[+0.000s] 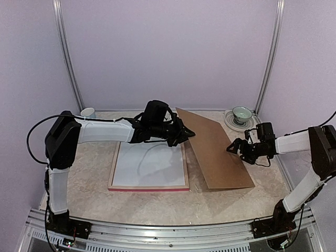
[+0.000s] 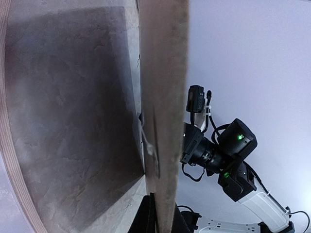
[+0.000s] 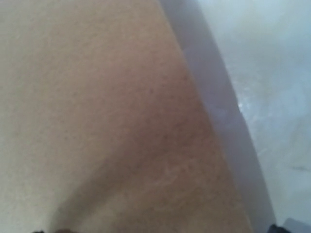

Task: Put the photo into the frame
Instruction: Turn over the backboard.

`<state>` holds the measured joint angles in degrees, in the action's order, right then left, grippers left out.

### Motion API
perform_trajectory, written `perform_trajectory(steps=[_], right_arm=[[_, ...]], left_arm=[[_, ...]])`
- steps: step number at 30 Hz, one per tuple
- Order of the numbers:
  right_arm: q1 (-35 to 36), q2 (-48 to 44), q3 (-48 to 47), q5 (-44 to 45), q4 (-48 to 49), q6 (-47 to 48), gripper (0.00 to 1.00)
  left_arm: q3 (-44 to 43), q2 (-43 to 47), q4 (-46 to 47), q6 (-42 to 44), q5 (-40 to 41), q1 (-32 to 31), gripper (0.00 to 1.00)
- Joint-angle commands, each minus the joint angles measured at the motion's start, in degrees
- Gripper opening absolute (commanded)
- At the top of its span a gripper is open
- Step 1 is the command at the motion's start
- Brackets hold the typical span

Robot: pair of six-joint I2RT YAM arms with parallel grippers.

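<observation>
**Middle blocked, near edge open**

The brown backing board [image 1: 220,157] slants across the right half of the tabletop [image 1: 89,191] with its left side raised, and it walls off your way across. The left gripper [image 1: 184,134] clamps that raised edge, and the left arm [image 1: 105,131] lies over the far rail of the frame [image 1: 149,188]. The right gripper [image 1: 233,147] sits at the board's right edge. Between frame and board you get only a thin strip. A cup [image 1: 88,112] stands in the far left corner and a bowl [image 1: 241,113] in the far right. You have room along the near edge and left of the frame.

blurred backing board [image 3: 97,97], frame [image 1: 148,188] far rail hidden
</observation>
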<state>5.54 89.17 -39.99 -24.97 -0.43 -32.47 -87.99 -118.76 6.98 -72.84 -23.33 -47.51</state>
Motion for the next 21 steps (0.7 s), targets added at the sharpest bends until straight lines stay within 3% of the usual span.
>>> perform_trajectory(steps=[1, 8, 16, 21], right_arm=[[3.24, 1.26, 1.18, -3.06, 2.81, -0.5, 0.99], [6.49, 2.35, 1.06, -3.52, 4.47, -1.77, 0.99], [9.27, 3.53, 1.02, -4.62, 6.61, -3.46, 0.99], [11.61, 3.91, 0.04, -4.35, 6.56, -4.13, 0.99]], left_arm=[[-1.18, 4.75, 6.82, -0.64, -2.51, 0.22, 0.09], [-2.04, 4.98, 6.74, -0.64, -2.68, 0.48, 0.31], [-3.24, 4.11, 6.99, -0.86, -2.75, 0.58, 0.47], [-4.81, 3.38, 7.3, -0.64, -2.89, 0.57, 0.63]])
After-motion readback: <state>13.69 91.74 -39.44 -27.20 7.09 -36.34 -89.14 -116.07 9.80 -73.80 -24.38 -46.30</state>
